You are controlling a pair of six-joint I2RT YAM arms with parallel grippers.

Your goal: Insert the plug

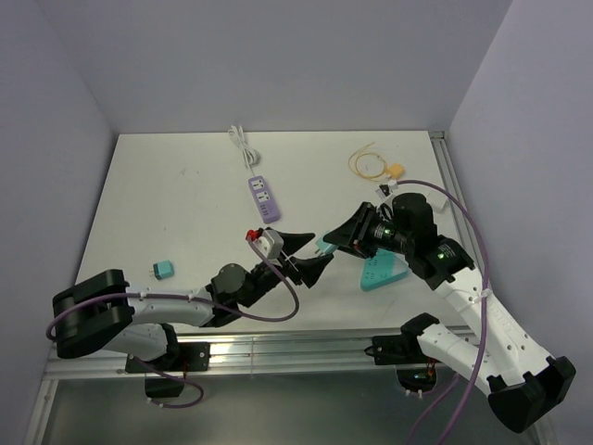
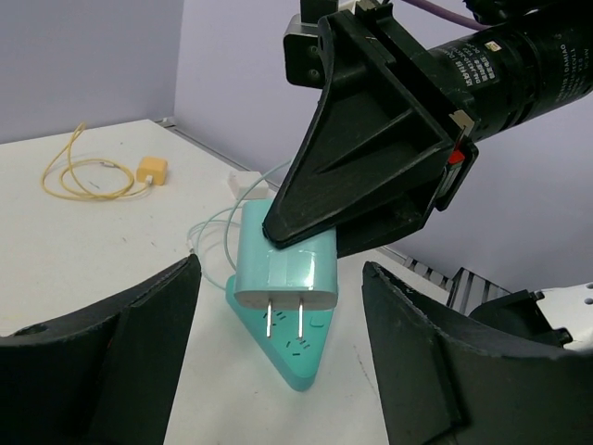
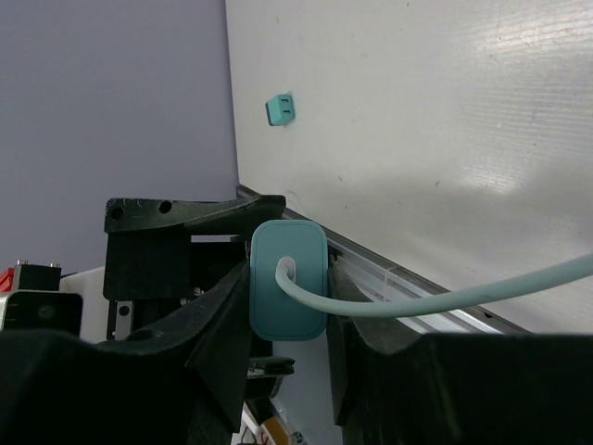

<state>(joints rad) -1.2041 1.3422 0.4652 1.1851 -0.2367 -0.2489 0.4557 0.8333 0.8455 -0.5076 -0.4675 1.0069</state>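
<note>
My right gripper (image 3: 288, 320) is shut on a teal two-prong plug (image 3: 287, 292), gripping its two sides, with its pale teal cord (image 3: 445, 298) trailing off to the right. In the left wrist view that plug (image 2: 283, 264) hangs prongs down above a teal triangular power strip (image 2: 298, 363). My left gripper (image 2: 280, 311) is open, its jaws on either side of the plug with gaps and not touching it. From above, the two grippers meet at mid-table (image 1: 320, 248). A small yellow-tan plug (image 1: 395, 171) on a looped yellow cable lies untouched at the back right.
A purple power strip (image 1: 263, 197) with a white cord (image 1: 243, 144) lies at the back centre. A small teal block (image 1: 164, 270) sits near the front left edge. The teal triangular strip (image 1: 382, 272) lies below the right arm.
</note>
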